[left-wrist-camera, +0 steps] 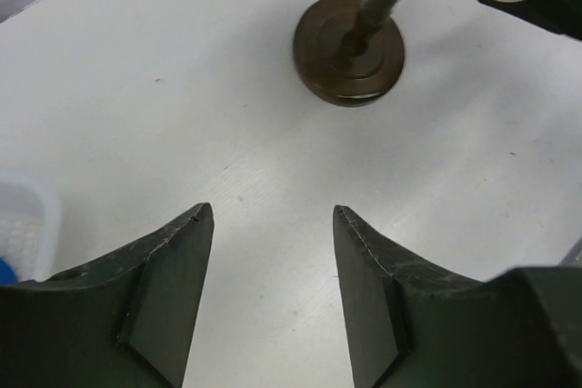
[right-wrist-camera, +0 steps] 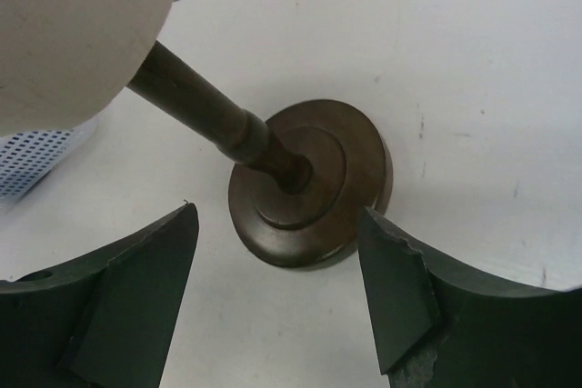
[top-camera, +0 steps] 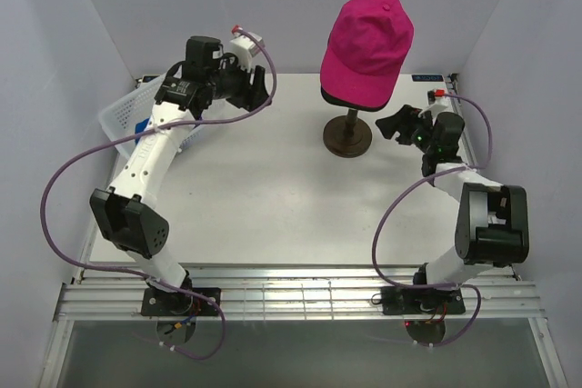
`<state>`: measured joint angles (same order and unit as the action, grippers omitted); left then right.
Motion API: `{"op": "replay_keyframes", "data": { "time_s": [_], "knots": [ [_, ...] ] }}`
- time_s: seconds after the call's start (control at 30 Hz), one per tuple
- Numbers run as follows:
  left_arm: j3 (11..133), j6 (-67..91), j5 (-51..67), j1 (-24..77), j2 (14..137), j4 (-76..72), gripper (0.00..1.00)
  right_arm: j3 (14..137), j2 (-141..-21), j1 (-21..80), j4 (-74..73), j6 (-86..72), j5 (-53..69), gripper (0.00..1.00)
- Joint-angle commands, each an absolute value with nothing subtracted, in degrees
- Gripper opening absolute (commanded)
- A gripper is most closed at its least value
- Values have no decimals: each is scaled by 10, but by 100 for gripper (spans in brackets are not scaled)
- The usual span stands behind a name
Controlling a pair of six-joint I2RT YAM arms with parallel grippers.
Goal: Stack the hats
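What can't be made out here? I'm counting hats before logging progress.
Top view: the left arm covers most of the basket; only a blue scrap shows inside.
Top view: the magenta cap hides what lies beneath it, bar a dark edge.
Wrist views: the mannequin head is cut off by the frame's top edge.

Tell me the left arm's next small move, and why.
Probably swing the left gripper leftward toward the white basket. It hangs open and empty over the table, the magenta cap already sits on the mannequin head, and a blue item shows in the basket, likely the next hat.
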<state>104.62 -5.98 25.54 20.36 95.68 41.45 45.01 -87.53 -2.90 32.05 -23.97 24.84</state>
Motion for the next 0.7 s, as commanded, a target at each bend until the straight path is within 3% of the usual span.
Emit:
{"op": "replay_keyframes", "data": {
  "time_s": [0.0, 0.17, 0.37, 0.67],
  "knots": [
    [1027, -61, 260, 142, 926, 404, 66, 426, -919, 17, 536, -244, 276, 76],
    [1018, -74, 270, 34, 953, 400, 70, 436, -1001, 34, 590, -253, 251, 77],
    [1027, -75, 169, -84, 1051, 376, 83, 439, -1047, 52, 676, -275, 237, 77],
    [1058, -111, 96, -134, 1157, 369, 88, 486, -1119, 92, 715, -283, 203, 74]
  ]
}}
